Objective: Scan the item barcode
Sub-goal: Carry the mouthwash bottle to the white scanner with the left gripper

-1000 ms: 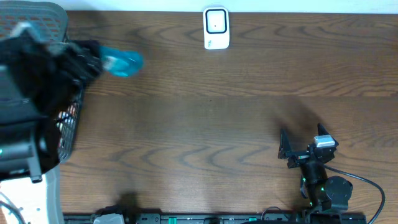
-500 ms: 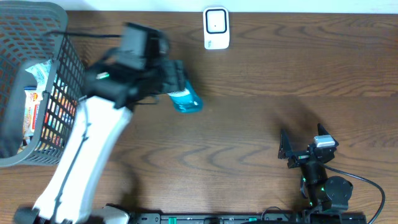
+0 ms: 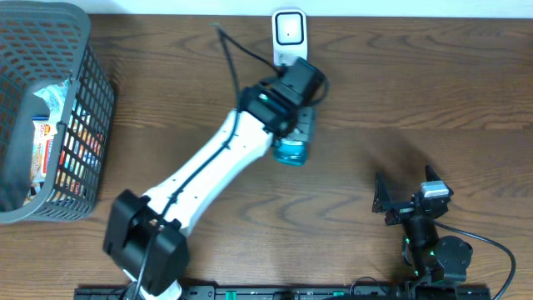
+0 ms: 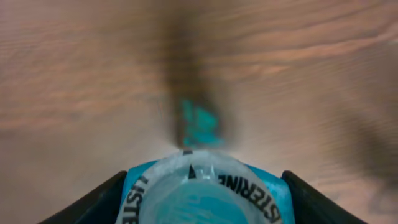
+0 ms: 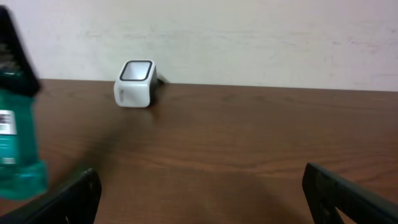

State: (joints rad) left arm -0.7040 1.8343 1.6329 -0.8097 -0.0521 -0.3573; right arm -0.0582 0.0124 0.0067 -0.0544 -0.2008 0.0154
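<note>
The left gripper (image 3: pixel 298 125) had carried the mouthwash bottle (image 3: pixel 292 152) from the basket (image 3: pixel 90 75) to near the scanner (image 3: pixel 290 37), bottle pinched between its jaws; the right gripper (image 3: pixel 402 185) stood with jaws spread.

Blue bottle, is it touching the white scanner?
Apart. The right wrist view shows bare table between the blue bottle and the white scanner.

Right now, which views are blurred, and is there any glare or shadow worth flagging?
Left wrist: table blurred, the bottle too near to be sharp, a dark teal-tinged shadow beyond it. Right wrist: scanner fairly crisp, bottle soft and cropped at the left edge. Overhead: table sharp, moving left arm and bottle blurred, evenly lit, no glare.
</note>
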